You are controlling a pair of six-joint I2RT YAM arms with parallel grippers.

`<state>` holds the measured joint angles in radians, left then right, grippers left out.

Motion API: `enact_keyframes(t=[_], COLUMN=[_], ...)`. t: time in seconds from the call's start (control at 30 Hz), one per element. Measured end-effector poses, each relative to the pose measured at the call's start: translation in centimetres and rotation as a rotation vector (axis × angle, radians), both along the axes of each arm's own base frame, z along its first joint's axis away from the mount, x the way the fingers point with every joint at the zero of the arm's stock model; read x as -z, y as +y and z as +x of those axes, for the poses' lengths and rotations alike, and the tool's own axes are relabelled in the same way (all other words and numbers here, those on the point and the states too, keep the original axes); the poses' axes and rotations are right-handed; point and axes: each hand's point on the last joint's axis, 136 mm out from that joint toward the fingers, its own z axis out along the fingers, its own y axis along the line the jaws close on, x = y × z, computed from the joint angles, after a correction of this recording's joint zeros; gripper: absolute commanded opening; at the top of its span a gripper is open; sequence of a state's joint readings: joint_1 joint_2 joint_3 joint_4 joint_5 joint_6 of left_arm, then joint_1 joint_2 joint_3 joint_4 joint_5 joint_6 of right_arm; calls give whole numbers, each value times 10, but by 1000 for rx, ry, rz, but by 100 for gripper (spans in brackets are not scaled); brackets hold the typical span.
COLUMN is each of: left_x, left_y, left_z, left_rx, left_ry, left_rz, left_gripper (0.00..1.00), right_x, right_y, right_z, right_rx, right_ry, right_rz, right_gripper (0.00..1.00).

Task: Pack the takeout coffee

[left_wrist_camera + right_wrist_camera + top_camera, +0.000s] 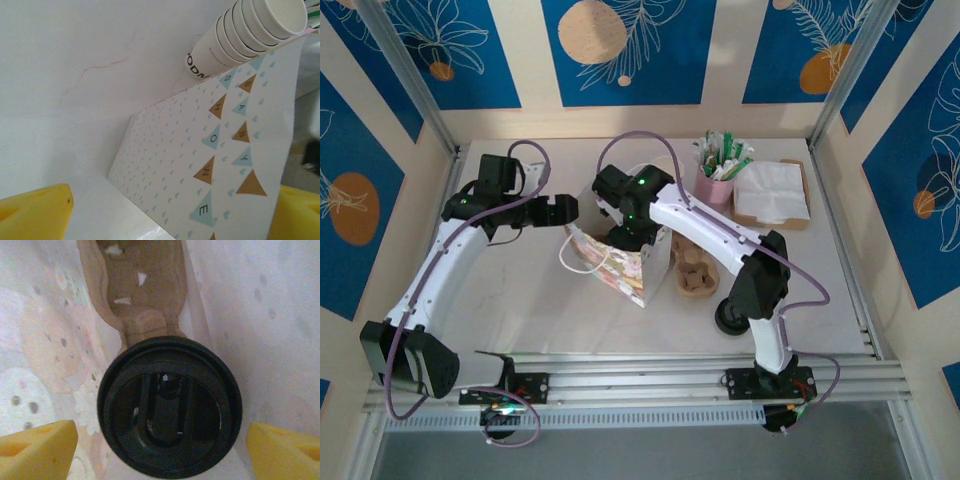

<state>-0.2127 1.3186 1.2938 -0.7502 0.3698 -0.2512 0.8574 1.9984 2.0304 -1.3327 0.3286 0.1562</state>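
The takeout coffee [170,405] stands inside the patterned paper bag [620,265], its round black lid facing my right wrist camera. Straight above it my right gripper [162,450] is open, with a yellow fingertip [37,450] on either side of the lid and a narrow gap at each. From above, that gripper [625,228] reaches down into the bag's mouth. My left gripper [568,210] is open just left of the bag's top. In its own view the gripper [165,220] faces the bag's printed side [210,165], holding nothing.
A stack of lidless white paper cups [250,35] lies behind the bag. At the back right are a pink holder of sticks [718,180] and a tray of napkins [772,195]. A brown molded-pulp cup carrier sits right of the bag, and a black round object [730,318] sits under the right arm.
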Motion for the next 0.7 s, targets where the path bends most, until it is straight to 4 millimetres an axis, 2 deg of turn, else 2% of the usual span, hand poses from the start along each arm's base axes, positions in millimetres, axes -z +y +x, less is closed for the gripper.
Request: enact_keyframes(t=[0.43, 0.7], left_x=[-13, -18], left_y=[3, 4], left_z=[3, 8], left_rx=[-18, -23], left_ry=[-26, -35], left_rz=[15, 19], left_gripper=[94, 94], right_x=[-60, -92], right_y=[11, 10], right_z=[4, 1], right_rx=[64, 102], right_ry=[-64, -99], right_rz=[132, 201], right_gripper=[94, 89])
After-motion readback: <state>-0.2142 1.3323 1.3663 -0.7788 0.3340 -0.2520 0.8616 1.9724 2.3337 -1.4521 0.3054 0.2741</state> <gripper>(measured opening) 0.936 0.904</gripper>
